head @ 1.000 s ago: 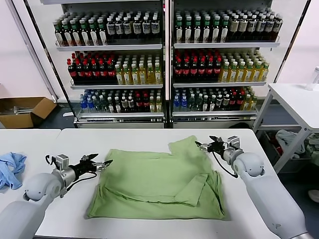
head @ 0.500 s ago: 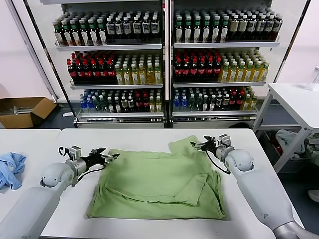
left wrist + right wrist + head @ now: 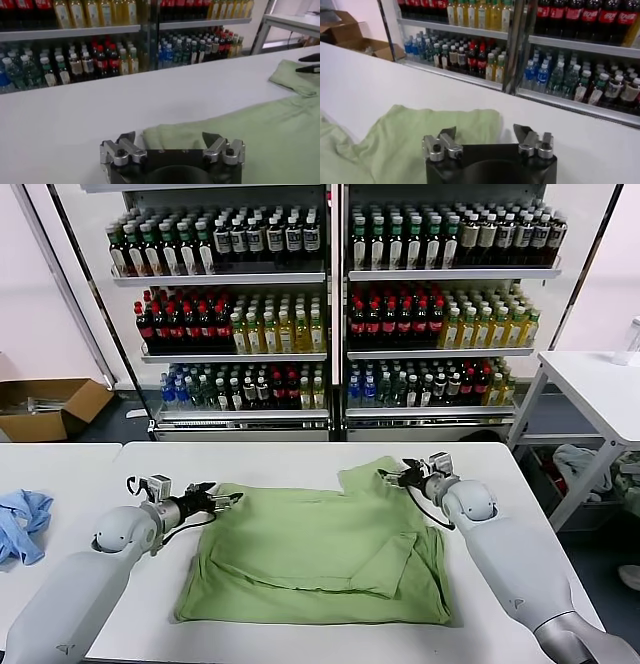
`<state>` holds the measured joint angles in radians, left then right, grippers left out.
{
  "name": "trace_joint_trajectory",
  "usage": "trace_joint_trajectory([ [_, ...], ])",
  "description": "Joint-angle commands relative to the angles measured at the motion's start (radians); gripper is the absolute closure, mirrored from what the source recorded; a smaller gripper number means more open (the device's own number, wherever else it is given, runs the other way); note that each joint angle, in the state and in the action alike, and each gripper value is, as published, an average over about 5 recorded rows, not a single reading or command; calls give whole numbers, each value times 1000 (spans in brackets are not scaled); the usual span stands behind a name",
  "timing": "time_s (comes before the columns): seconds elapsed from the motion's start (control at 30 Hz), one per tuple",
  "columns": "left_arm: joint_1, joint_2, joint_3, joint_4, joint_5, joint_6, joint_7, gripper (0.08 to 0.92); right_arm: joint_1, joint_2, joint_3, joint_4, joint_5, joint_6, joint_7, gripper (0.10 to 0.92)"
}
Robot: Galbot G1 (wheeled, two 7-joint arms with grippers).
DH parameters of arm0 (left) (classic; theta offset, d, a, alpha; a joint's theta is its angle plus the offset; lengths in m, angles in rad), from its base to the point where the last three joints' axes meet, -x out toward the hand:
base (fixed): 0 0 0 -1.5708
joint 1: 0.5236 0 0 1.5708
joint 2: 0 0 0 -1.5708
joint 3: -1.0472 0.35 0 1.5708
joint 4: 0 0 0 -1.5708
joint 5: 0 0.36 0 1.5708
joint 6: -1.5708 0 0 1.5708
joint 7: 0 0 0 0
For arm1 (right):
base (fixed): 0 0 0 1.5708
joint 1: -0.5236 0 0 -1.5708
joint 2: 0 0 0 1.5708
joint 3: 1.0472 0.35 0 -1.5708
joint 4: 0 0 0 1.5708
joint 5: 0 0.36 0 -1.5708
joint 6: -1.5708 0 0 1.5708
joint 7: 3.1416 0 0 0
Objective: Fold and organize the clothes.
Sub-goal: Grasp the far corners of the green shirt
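The light sage-green shirt lies partly folded on the white table, one sleeve sticking out at the far right. My left gripper is open and empty at the shirt's far left corner, low over the table. My right gripper is open and empty at the sleeve's far edge. The shirt's collar and printed graphic are hidden.
A blue cloth lies at the table's left end. Shelves of bottles stand behind the table. A cardboard box sits on the floor at left, and a second white table stands at right.
Both grippers have moved away from me and inward: the left one to the shirt's far left corner, the right one to the sleeve's far edge. The shirt has not moved.
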<state>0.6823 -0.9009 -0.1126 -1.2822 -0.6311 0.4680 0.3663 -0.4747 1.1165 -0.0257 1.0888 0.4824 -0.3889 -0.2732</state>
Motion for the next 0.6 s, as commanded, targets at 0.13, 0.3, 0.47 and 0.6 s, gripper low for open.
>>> trace_joint_trajectory([
  [0.13, -17, -19, 27, 25, 1, 8, 8, 215, -4, 6, -22, -11, 6, 6, -7, 526],
  [0.3, -17, -21, 34, 19, -3, 9, 14, 344, -14, 3, -20, 23, 38, 4, 1, 665],
  [0.47, -14, -19, 33, 16, -12, 0, 15, 500, -34, -10, -2, 89, 81, 5, 12, 812],
  [0.6, -8, -12, 23, -6, -35, -17, 2, 621, -69, -25, 39, 165, 128, 6, 24, 902],
])
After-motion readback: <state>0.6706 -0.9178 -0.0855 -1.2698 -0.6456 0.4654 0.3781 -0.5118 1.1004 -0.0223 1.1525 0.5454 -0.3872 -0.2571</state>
